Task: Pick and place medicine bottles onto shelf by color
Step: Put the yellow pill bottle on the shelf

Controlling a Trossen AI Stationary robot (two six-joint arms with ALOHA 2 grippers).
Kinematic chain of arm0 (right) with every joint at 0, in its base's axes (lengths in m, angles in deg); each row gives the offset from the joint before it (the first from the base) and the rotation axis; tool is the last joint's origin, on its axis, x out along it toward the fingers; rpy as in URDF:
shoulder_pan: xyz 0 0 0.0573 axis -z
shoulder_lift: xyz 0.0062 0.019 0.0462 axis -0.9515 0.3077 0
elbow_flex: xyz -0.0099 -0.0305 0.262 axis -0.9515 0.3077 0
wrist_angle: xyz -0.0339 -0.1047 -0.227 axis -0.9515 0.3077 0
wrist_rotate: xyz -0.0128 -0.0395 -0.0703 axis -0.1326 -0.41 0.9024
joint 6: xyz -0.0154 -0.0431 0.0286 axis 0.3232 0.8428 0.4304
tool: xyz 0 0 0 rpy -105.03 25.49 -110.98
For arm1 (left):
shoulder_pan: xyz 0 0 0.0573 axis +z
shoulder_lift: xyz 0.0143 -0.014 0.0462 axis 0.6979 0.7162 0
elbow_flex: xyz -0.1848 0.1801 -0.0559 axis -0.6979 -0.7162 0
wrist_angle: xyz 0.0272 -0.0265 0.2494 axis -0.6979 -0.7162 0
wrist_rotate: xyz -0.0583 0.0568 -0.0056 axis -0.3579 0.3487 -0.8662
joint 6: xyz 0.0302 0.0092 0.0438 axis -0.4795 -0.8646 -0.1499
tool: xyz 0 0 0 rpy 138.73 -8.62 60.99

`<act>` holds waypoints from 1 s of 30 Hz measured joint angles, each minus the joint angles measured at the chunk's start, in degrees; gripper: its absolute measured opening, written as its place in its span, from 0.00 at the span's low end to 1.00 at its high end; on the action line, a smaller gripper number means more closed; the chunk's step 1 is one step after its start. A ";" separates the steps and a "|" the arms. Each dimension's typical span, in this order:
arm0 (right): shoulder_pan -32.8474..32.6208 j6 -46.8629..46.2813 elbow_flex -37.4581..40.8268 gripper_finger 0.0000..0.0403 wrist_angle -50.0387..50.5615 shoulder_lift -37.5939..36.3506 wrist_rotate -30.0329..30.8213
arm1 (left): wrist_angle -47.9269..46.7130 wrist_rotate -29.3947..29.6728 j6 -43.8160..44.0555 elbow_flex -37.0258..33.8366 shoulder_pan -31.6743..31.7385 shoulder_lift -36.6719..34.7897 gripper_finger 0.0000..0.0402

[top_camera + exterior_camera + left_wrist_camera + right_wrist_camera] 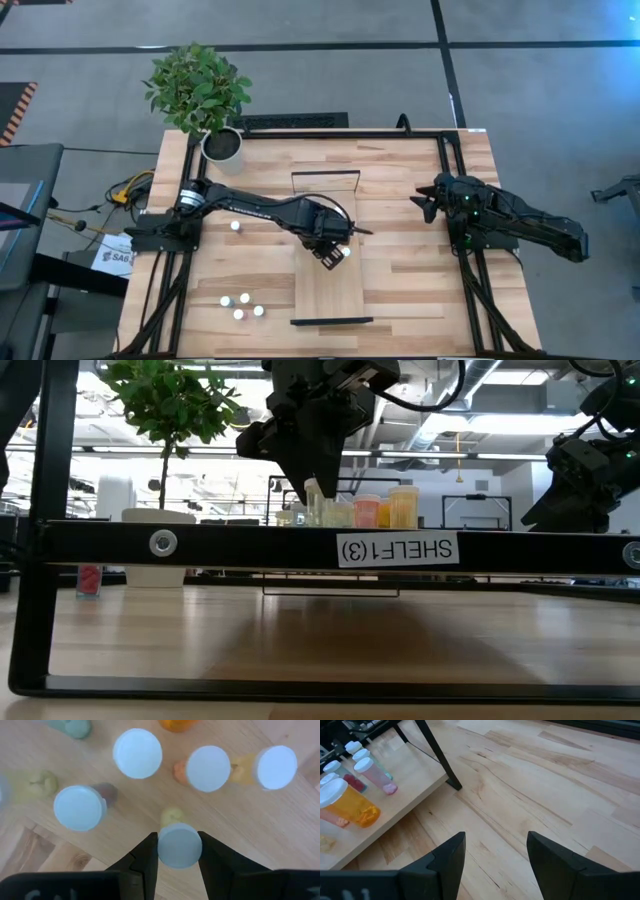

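Note:
The shelf (327,290) is a light-wood panel lying mid-table. Several white-capped medicine bottles (137,752) stand on it, with yellow, orange and pink bodies (367,510). My left gripper (331,252) hangs over the shelf, pointing down, shut on a pale yellow bottle (180,845). More bottles (241,305) stand on the tabletop at the near left, and one (235,225) stands alone farther back. My right gripper (495,852) waits open at the table's right side (425,200), with nothing between its fingers. My left gripper pinches the pale yellow bottle by the sides of its white cap (165,847), one finger on each side. The fingers come from above, pointing down. The bottle hangs upright below them (313,500); the shelf's front bar hides whether its bottom stands on the shelf.
A potted plant (222,143) stands at the table's far left corner. The shelf's black end frames (331,321) rise at its near and far ends. In the right wrist view a large orange bottle (350,802) and a pink one (375,775) stand on the shelf.

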 joint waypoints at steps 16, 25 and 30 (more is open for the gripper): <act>-0.02 0.02 -0.02 0.58 -0.02 0.00 0.00 | -1.55 0.00 -0.05 0.00 0.07 -0.02 0.26; -0.02 0.01 -0.02 0.58 -0.01 0.00 0.00 | -0.13 -1.50 -0.07 0.22 0.09 1.92 0.26; -0.02 0.01 -0.02 0.58 0.02 0.00 0.00 | -0.61 -1.47 -0.07 0.20 0.09 1.92 0.26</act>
